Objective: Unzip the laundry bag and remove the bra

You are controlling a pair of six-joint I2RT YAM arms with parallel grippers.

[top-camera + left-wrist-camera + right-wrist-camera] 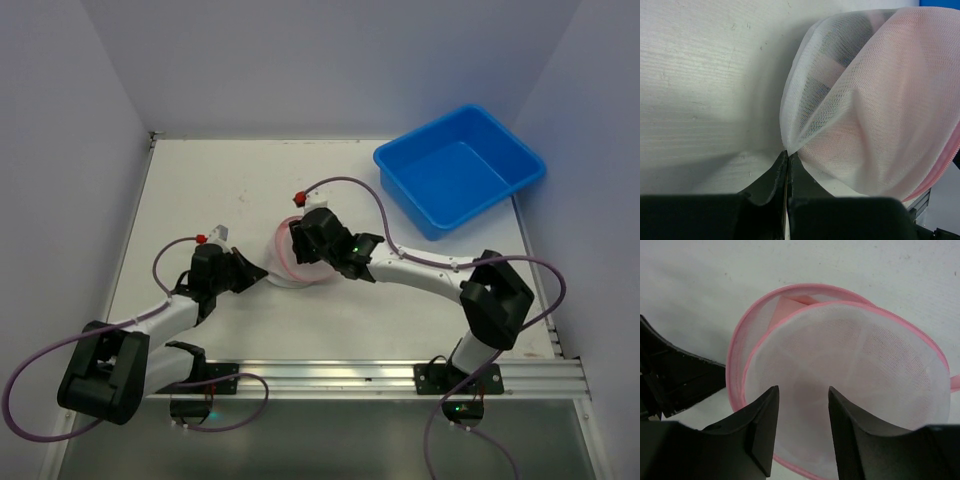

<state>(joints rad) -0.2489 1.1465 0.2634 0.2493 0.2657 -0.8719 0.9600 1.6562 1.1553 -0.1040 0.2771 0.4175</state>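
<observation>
Left fingers (pixel 771 182) closed, pinching laundry bag (pixel 875 110) edge

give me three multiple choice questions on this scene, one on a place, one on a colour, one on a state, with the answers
1. Where on the white table is the blue plastic tub? A far right corner; B near left corner; C between the arm bases
2. What colour is the trim on the round white mesh laundry bag? A green; B pink; C black
3. How is the right hand? A shut on the tub; B shut on the zipper; C open

Answers: 1 A, the tub lies at the table's far right; 2 B, the trim shows pink; 3 C, its fingers stand apart over the bag.
</observation>
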